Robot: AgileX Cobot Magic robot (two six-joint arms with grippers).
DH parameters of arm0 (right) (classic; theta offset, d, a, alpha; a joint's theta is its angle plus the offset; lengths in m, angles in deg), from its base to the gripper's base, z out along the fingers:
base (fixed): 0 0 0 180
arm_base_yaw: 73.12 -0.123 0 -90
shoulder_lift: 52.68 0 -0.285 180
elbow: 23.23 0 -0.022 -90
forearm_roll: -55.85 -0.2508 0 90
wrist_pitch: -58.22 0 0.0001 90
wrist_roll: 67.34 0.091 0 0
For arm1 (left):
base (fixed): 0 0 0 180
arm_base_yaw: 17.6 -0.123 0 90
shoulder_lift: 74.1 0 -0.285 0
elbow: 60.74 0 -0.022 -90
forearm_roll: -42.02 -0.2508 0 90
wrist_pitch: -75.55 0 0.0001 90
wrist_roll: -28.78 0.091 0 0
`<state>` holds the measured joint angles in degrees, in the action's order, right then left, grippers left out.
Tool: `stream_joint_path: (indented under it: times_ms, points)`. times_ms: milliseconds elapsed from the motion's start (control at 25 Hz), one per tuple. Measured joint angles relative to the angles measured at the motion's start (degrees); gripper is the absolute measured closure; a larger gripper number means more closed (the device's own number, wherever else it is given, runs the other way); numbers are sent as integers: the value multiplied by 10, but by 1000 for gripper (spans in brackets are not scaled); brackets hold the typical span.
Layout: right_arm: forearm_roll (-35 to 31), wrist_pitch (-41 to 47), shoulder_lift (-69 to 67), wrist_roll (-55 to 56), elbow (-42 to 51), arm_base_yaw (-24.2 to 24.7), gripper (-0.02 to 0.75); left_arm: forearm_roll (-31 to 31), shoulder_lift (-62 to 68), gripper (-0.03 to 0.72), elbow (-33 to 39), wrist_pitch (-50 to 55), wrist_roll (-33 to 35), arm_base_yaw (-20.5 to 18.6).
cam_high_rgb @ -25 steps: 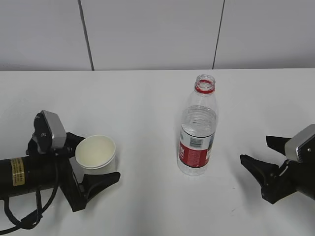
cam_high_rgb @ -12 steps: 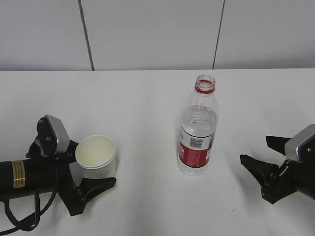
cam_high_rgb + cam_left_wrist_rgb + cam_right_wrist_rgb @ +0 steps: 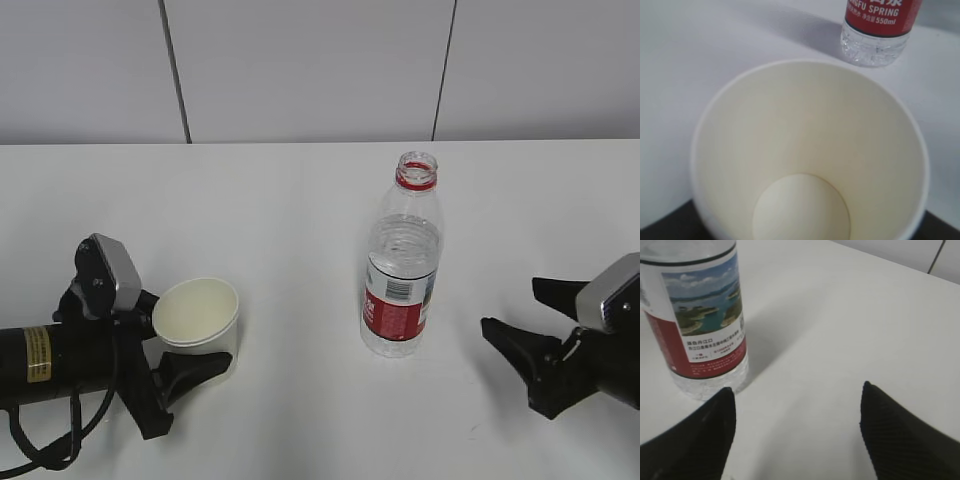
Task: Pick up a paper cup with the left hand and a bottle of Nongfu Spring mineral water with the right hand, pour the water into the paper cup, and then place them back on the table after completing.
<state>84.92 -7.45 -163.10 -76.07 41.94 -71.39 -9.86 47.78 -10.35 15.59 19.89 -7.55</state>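
A white paper cup stands empty on the white table, at the left. My left gripper, on the arm with the yellow sticker, has its jaws pressed on either side of the cup. In the left wrist view the cup fills the frame and only dark finger edges show at the bottom corners. The uncapped Nongfu Spring bottle stands upright in the middle, with clear water inside. My right gripper is open and empty, to the right of the bottle, with a clear gap between them.
A grey panelled wall runs behind the table's far edge. Bare white tabletop lies between the cup and the bottle, and between the bottle and my right gripper.
My left gripper's jaws have drawn in against the cup, which shifted slightly right. My right gripper has edged a little left, toward the bottle.
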Motion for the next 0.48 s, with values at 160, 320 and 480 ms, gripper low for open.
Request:
stream_joint_path:
  times_ms: [160,320,480]
  points:
    - [84,0,-8,20,-25,0,164,0,0,281,0,0,0,0]
    - [107,0,-37,68,-57,0,164,0,0,289,0,-2,0,0]
    - [152,-1,-75,101,-93,0,164,0,0,289,0,-4,0,0]
